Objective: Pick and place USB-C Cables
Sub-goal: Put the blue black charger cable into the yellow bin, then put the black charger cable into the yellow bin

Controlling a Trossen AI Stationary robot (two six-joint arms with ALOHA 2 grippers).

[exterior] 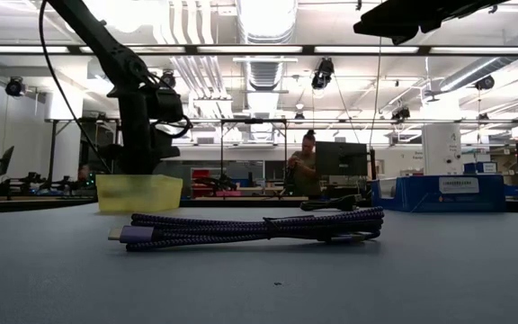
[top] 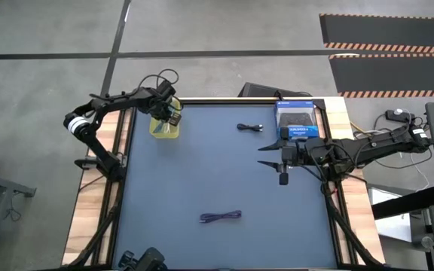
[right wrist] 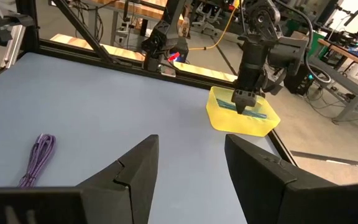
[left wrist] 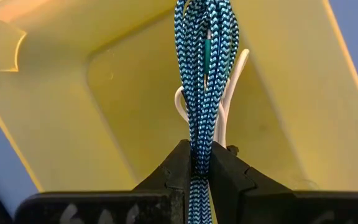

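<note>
The green USB-C cable [left wrist: 205,68], a teal braided bundle, hangs into the yellow bin [top: 157,129] at the table's far left. My left gripper [left wrist: 199,152] is shut on it from above. A white cable [left wrist: 232,93] lies in the bin behind it. The black cable [top: 249,128] lies on the blue mat at the far middle. The purple cable [top: 221,217] lies flat near the front edge and fills the foreground of the low view [exterior: 250,229]. My right gripper [right wrist: 191,146] hovers open at the right, above the mat, touching nothing. My left gripper pinches the green cable bundle [left wrist: 197,163] between its two fingers, several strands together. The fingers come from above, pointing steeply down into the bin. The bundle runs on below the fingers in line with them. Whether its lower end rests on the bin floor I cannot tell.
A blue box [top: 296,120] stands at the far right of the table, close to my right arm. The mat between the bin, the black cable and the purple cable is bare. Wooden strips [top: 345,128] edge the table on both sides. A person [exterior: 306,162] stands in the room behind.
</note>
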